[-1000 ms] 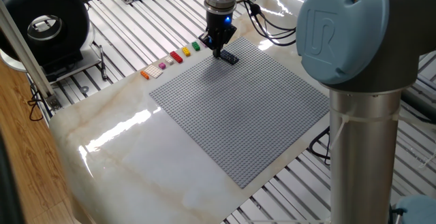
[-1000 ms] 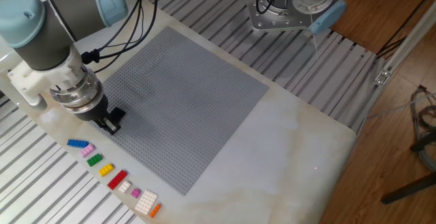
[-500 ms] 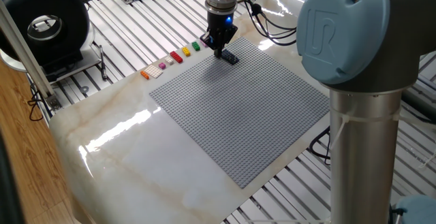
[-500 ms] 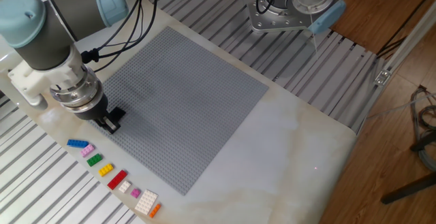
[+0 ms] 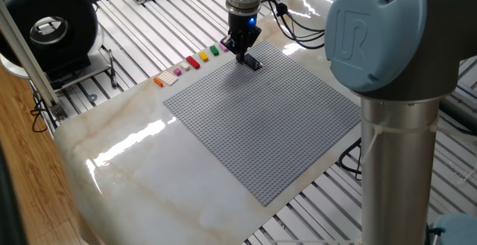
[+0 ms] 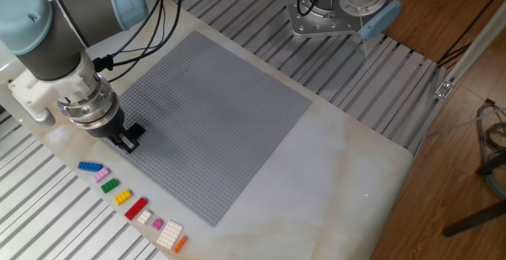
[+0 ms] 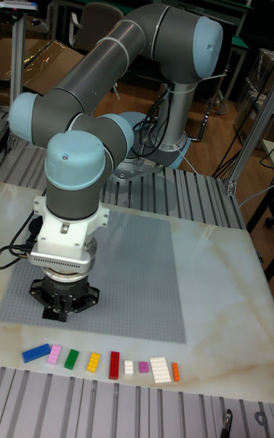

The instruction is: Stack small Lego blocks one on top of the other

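Gripper [image 6: 126, 142] is down at the baseplate [image 6: 213, 118] edge nearest the brick row, fingers either side of the navy brick [image 5: 252, 64], which sits on the baseplate studs. The fingers are pinching it, not just straddling it. The other bricks lie loose in 1 row on the marble just off that baseplate edge: blue [image 6: 90, 167], pink [image 6: 101, 176], green [image 6: 109, 186], yellow [image 6: 122, 197], red [image 6: 136, 209], then some pale pieces and orange [image 6: 180, 244] at the far end. Nothing is stacked yet. My read: this is step 1, seating the navy brick as the stack base, or gripping it there. If it's seated, the next move needs the fingers parted, a straight lift clear so the brick isn't dragged off its studs, then a short move across to the blue brick, the closest in the row. That pick calls for fingers aligned across the brick's narrow sides, with pink just beside it leaving little room.
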Controlling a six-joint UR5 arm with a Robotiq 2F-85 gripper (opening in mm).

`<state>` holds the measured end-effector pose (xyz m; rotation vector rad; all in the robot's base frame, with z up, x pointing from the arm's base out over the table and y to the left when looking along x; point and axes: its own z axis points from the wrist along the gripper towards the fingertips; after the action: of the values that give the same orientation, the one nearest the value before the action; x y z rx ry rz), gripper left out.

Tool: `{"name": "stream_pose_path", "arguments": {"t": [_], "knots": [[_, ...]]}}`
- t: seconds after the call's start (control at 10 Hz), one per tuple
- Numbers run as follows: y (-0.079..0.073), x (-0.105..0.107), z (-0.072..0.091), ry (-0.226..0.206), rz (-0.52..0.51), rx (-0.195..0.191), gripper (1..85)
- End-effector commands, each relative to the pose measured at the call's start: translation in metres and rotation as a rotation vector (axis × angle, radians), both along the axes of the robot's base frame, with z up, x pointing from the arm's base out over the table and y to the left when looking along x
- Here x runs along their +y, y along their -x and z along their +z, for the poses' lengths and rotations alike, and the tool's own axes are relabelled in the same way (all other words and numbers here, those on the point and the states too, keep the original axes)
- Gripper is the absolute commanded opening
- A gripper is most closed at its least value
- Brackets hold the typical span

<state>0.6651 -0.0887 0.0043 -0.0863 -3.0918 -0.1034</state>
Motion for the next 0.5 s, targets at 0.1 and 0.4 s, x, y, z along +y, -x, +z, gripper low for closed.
{"name": "stream_pose_path", "arguments": {"t": [0.1, 0.4], "knots": [[0.0, 0.003, 0.005, -0.01, -0.015, 0.013, 1.0], [0.008, -0.013, 0.007, 0.042, 0.018, 0.042, 1.0]]}}
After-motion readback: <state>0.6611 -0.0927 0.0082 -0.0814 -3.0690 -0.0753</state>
